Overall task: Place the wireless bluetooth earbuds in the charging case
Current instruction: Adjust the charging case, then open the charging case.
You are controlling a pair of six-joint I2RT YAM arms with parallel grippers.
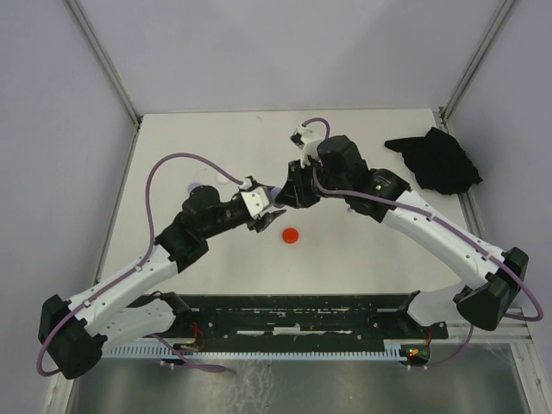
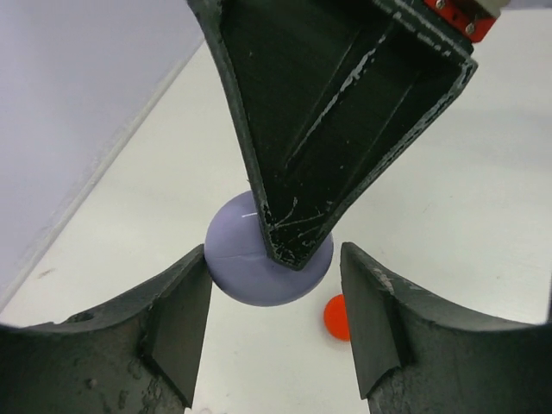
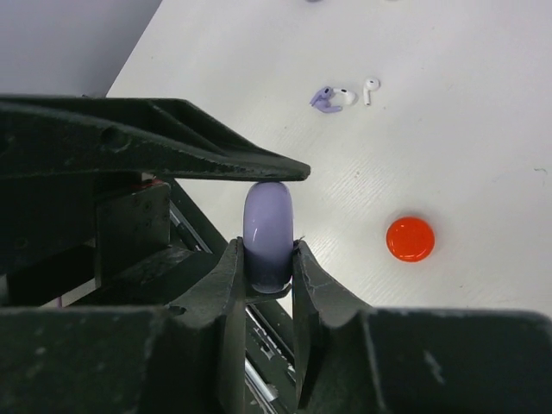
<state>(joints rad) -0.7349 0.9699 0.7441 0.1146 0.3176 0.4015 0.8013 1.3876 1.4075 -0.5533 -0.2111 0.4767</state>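
**White surface [image 1: 345, 267]: lilac case [image 3: 267, 224] pinched edge-on**

Found both arms meeting over the middle of the surface, pale walls behind. Saw the right gripper [image 3: 267, 259] pressed onto the two flat faces of the case, holding it upright on its edge. Noted the left gripper [image 2: 274, 267] spread to either side of the case's rim, one finger [image 3: 216, 159] lying against the top of the rim, the other seemingly just clear. Spotted the earbuds [image 3: 345, 97], one lilac and the rest whitish, lying together on the surface, well apart from the case. Saw a red disc [image 3: 410, 239] flat on the surface near the grippers. Made out a black cloth [image 1: 435, 159] at the far right.
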